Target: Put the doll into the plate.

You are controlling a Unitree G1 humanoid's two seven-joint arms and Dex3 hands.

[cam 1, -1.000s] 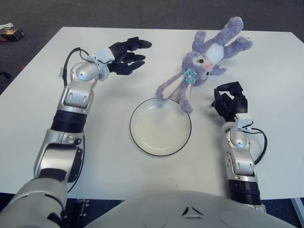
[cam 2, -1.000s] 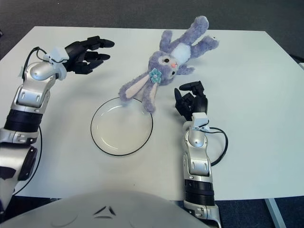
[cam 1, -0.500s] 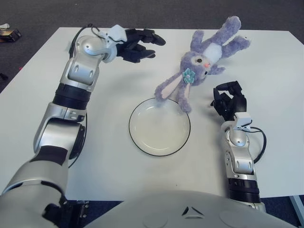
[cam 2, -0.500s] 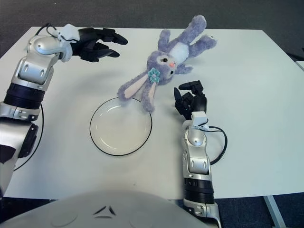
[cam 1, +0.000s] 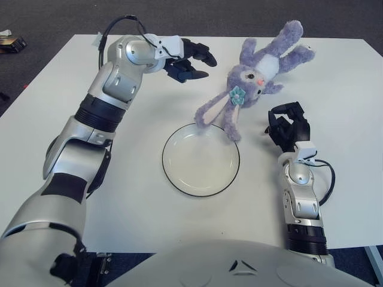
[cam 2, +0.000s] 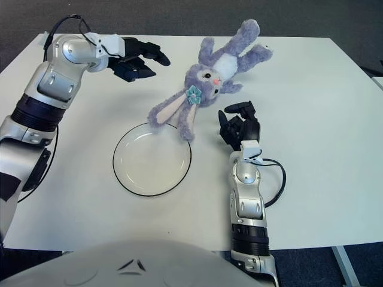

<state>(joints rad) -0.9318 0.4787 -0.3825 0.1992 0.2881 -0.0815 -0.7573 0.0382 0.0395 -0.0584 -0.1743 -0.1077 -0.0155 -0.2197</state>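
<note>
A purple plush rabbit doll (cam 1: 258, 78) with a white belly and a teal flower lies on the white table, its long ears hanging over the far rim of the plate. The white plate (cam 1: 201, 159) with a dark rim sits at the table's middle and holds nothing. My left hand (cam 1: 192, 60) reaches over the far part of the table, fingers spread, a short way left of the doll's head and apart from it. My right hand (cam 1: 288, 127) rests on the table just right of the plate, below the doll, fingers curled and holding nothing.
The white table (cam 1: 335, 101) ends at a far edge just behind the doll, with dark carpet beyond. A small dark object (cam 1: 12, 40) lies on the floor at the far left.
My left arm has swung right and farther across the table, bringing the open hand close to the doll's head. The doll, plate and right hand have not moved.
</note>
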